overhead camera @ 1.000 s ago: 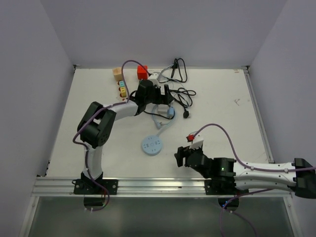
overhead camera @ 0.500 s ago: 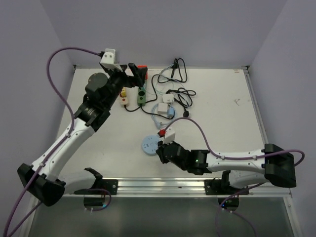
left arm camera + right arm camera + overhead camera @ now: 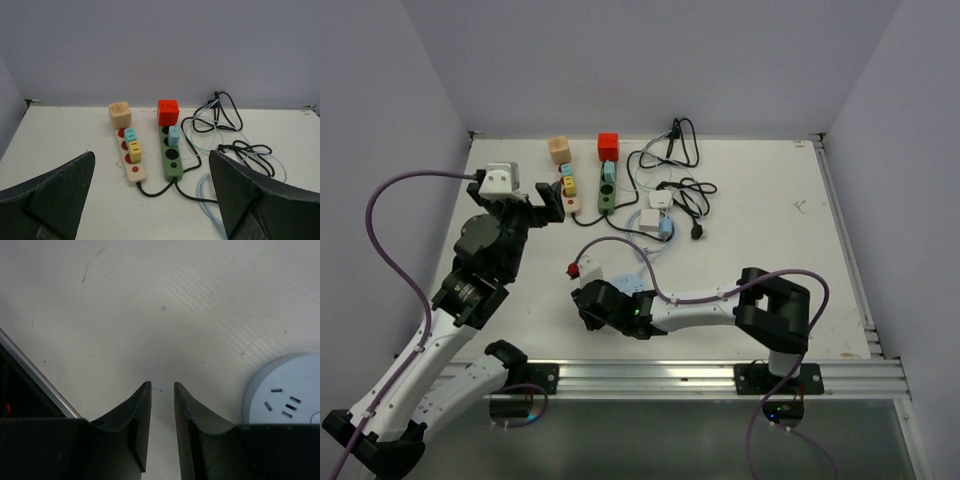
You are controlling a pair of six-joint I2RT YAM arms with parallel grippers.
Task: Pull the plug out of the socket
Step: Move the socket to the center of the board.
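Moving the right hand low by the round socket is, in our judgement, the step in hand, and nothing has been pulled yet. The left hand (image 3: 533,206) hangs fully released above the bench (image 3: 60,135), facing two power strips at upper centre of its wrist view. The green strip (image 3: 170,152) carries a pale blue plug (image 3: 174,135). The cream strip (image 3: 136,173) beside it carries a teal plug (image 3: 130,134) and a yellow plug (image 3: 135,149). We cannot tell which of these the task means. The right hand (image 3: 162,389) is all but clenched, with a slim gap between its fingers and nothing in it. It sits low over bare bench at lower centre of the overhead view, well apart from the strips, with a round white socket (image 3: 287,390) just beside it. We recommend lowering the left hand squarely over one plug, closing on its two flat sides, then drawing straight along the pins without rocking. The strips look light and may lift with the plug, so we think the right hand should pin the strip down first. The plugs are small boxy blocks of smooth hard plastic, and we expect them to be slippery. The strips are long bars with rounded ends, each headed by a cube, one red (image 3: 168,112) and one tan (image 3: 120,115). Thin black cables (image 3: 235,150) lie looped to the right, and we advise keeping the fingers clear of them.
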